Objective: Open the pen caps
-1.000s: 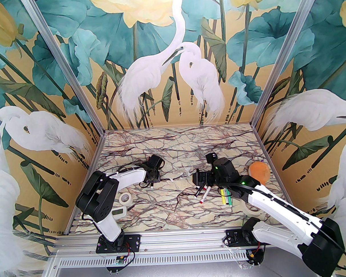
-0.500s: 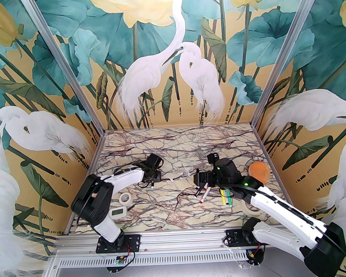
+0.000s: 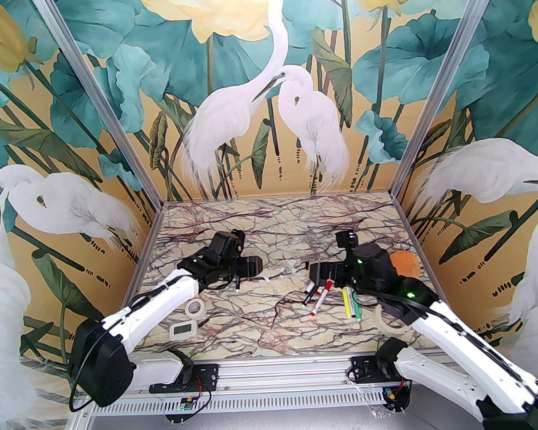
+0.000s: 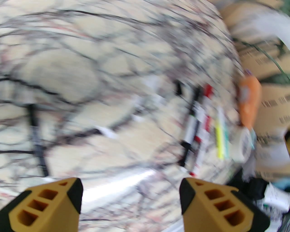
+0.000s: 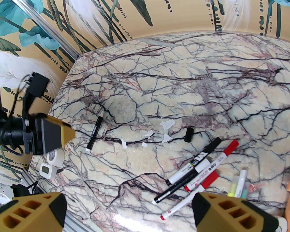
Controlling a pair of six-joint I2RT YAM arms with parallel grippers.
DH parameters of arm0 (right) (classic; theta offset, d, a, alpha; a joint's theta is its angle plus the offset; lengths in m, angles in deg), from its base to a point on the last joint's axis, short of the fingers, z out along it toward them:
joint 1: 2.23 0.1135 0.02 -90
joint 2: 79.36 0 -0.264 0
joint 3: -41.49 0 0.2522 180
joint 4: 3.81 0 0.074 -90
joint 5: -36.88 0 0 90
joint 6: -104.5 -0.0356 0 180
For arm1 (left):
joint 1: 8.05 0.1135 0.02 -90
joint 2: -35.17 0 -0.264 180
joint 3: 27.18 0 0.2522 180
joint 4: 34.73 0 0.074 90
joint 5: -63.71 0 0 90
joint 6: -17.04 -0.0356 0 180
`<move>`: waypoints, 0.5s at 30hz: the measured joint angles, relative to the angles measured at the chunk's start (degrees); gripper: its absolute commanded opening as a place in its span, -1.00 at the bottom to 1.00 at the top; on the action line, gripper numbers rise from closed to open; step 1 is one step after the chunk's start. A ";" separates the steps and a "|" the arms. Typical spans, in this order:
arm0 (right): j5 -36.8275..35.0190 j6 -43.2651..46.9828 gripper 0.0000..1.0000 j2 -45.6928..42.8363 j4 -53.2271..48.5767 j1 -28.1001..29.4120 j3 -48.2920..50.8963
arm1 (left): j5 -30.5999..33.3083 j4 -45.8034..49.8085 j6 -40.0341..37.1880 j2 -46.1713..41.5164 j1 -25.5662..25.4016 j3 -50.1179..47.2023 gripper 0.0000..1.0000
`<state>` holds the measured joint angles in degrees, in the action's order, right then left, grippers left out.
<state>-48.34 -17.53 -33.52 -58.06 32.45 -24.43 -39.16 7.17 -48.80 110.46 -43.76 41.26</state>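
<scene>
Marble table (image 5: 181, 68): loose black cap (image 5: 188, 134) ahead of right gripper (image 5: 130, 201), apart.

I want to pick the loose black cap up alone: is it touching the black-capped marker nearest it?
Apart. The right wrist view shows bare table between the loose black cap and the black-capped marker.

left fingers (image 4: 45, 204) now apart, off the black pen (image 5: 94, 133); right arm (image 3: 452, 330) farther right

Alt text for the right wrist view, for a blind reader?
A loose black cap lies on the marble table, just beyond a cluster of markers. A slim black pen lies alone to the left; the right gripper hovers open and empty in the foreground.
</scene>
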 measured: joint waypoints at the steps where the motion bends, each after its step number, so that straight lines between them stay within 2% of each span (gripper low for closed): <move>1: -0.28 0.17 0.99 -0.68 -1.38 0.00 -0.85 | -0.90 -0.48 -0.15 0.15 -0.92 -0.07 0.42; 7: -2.43 0.61 0.99 -4.26 -9.75 0.00 -4.72 | -5.20 -4.74 0.22 6.36 -6.58 1.53 0.30; 13: -3.48 1.31 0.99 -6.78 -16.96 0.00 -5.73 | -5.42 -6.27 0.48 17.66 -10.78 9.68 0.19; 15: -3.48 1.88 0.99 -7.30 -18.47 0.00 -5.75 | -5.42 -6.78 0.52 21.14 -11.65 12.70 0.08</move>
<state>-51.82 -15.65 -40.82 -76.53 32.45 -30.18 -44.58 0.40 -48.27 131.59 -55.41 53.96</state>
